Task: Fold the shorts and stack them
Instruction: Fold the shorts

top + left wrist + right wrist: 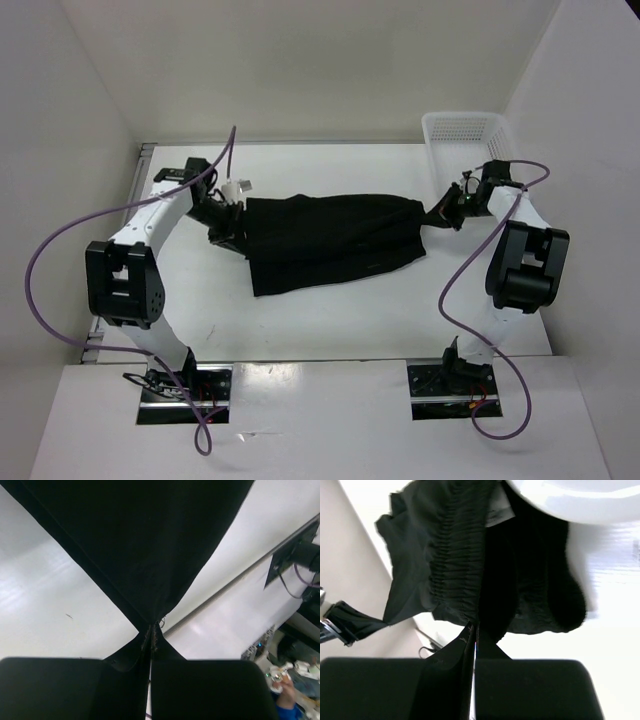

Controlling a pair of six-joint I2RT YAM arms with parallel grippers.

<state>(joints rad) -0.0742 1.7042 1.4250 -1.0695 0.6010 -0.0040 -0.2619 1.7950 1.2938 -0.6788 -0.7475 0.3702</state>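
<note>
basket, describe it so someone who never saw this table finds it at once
Start at the white table and go to its far right corner, beyond the right arm. The basket sits there: white plastic mesh, the only container, unlike the soft black shorts mid-table.

Plain black shorts, white mesh basket.

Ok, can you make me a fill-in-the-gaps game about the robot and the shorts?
The shorts are coloured ____. The left gripper and the right gripper are both ____ on the shorts. The basket sits at the table's far ____ corner.
Missing words: black; shut; right.
</note>
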